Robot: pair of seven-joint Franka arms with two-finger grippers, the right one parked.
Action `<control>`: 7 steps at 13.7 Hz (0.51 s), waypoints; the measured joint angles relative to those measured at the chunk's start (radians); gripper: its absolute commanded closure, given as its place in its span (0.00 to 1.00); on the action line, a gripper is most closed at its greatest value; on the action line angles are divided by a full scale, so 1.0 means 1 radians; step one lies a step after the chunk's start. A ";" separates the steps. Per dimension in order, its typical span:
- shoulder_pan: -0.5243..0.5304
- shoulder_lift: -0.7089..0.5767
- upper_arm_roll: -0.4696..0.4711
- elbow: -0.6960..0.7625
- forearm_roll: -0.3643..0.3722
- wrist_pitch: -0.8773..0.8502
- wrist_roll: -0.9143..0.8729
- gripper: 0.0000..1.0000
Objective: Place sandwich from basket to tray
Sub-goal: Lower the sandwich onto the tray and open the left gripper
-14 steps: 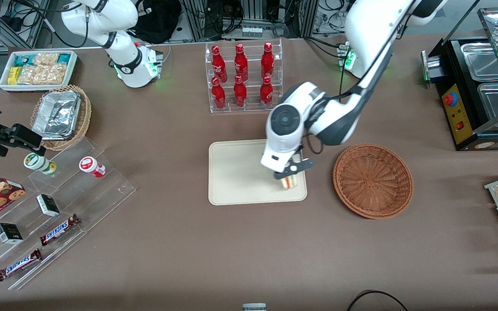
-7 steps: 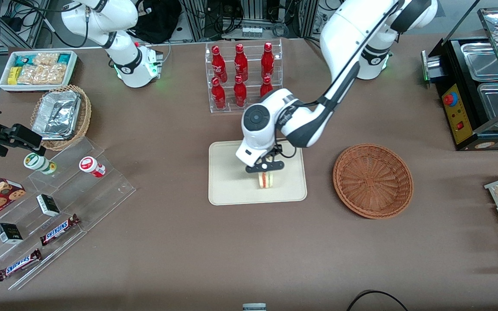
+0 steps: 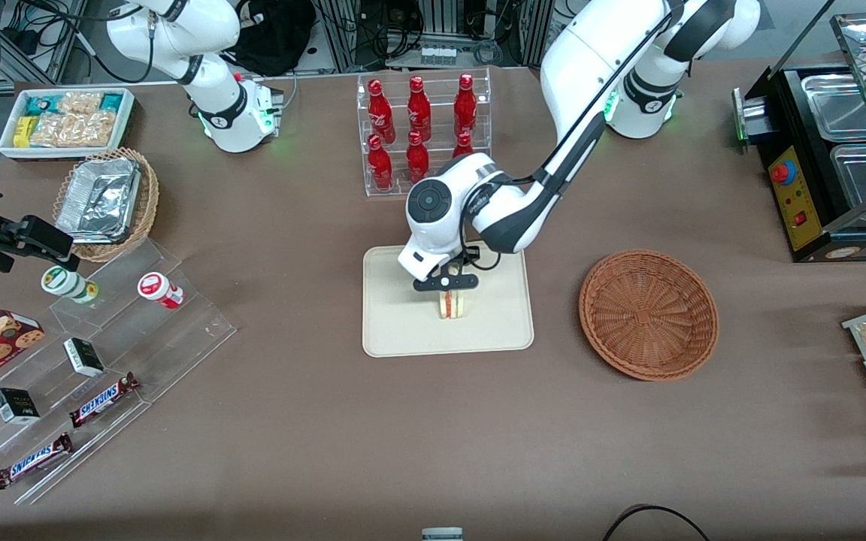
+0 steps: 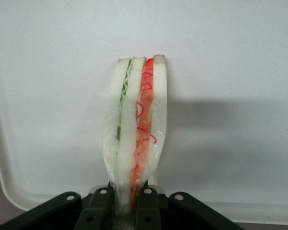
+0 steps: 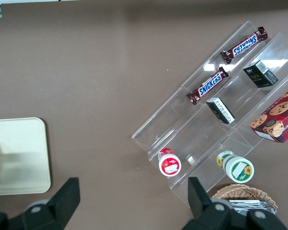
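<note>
Since the earlier front views the tool (image 3: 448, 294) has carried the sandwich (image 3: 452, 303) from the tray's edge nearest the basket (image 3: 649, 313) toward the tray's middle; the basket sits on the desk (image 3: 433, 436) well apart, toward the working arm's end. The left arm reaches in over the bottle rack (image 3: 424, 134), its wrist bent down over the tray (image 3: 395, 330); the tool's fingers (image 4: 100, 209) are clamped narrow on the sandwich (image 4: 136, 125), which stands on edge, low over or on the tray (image 4: 240, 57); contact cannot be told.
</note>
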 measured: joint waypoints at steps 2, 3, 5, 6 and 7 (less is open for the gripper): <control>0.000 0.002 0.000 0.005 0.000 0.005 0.001 0.00; 0.000 0.002 0.000 0.010 0.000 0.006 0.001 0.00; 0.002 -0.008 0.000 0.028 0.000 0.008 -0.004 0.00; 0.005 -0.027 0.001 0.034 0.000 0.007 -0.017 0.00; 0.009 -0.058 0.006 0.034 0.000 0.001 -0.037 0.00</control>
